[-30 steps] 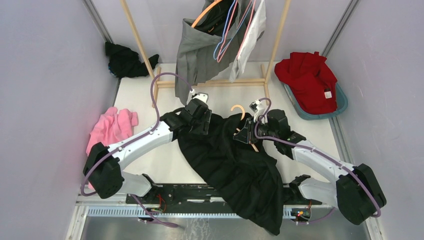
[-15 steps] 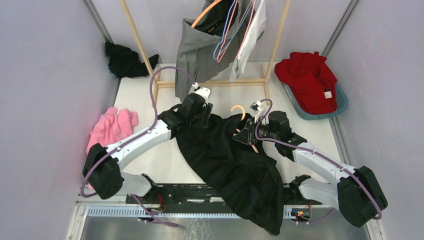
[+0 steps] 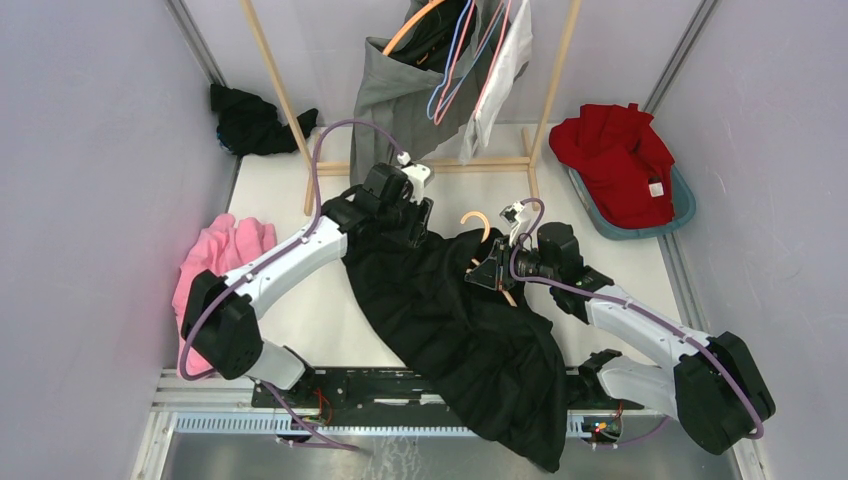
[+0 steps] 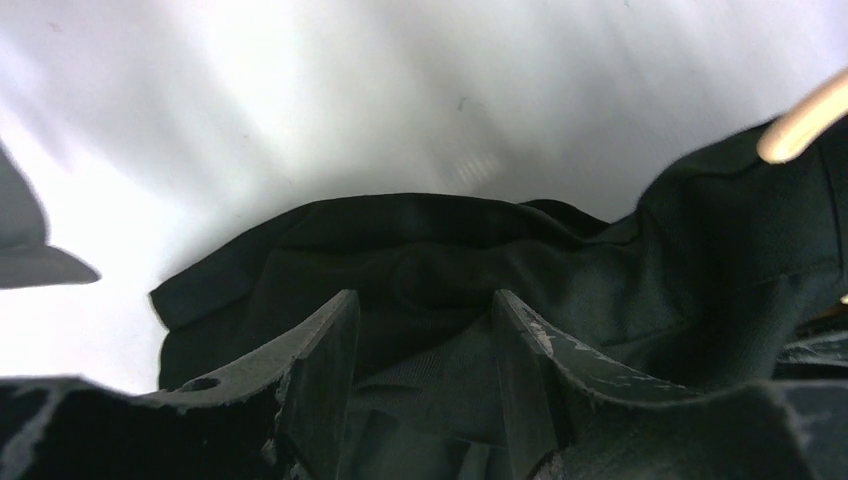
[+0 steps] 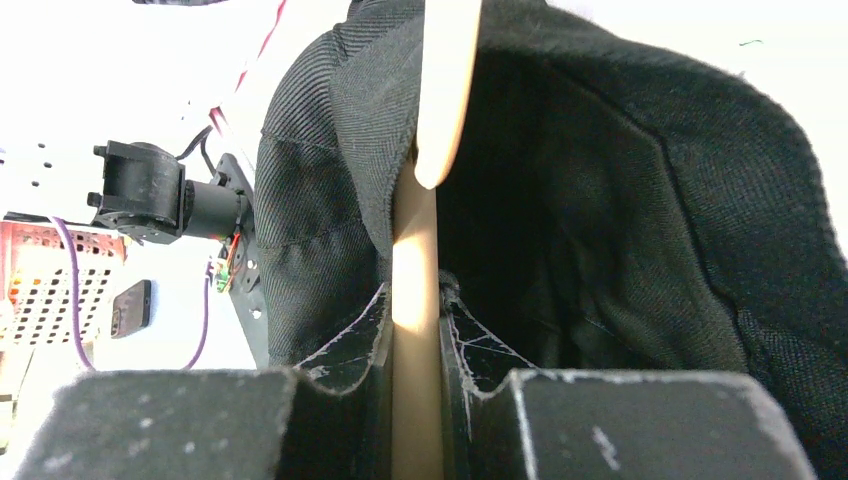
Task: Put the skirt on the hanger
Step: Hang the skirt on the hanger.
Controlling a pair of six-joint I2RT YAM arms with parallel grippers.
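At mid-tabletop (image 3: 300, 310) the black skirt (image 3: 450, 320) lies with the right claw (image 5: 415, 320) pinching the hanger (image 5: 442, 90) inside its waistband and the left claw (image 4: 425, 345) spread above its far-left part, where a shallow bite could let cloth slip off.

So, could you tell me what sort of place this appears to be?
Likely a walled robot test cell staged for laundry: a wooden clothes rack with hung garments, a teal basket of red clothing.

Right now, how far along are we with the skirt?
Done: right gripper clamped on the hanger, whose arm sits inside the skirt. In hand: left gripper open above the skirt. Left: working the rest onto the hanger; most of the skirt lies on the table.
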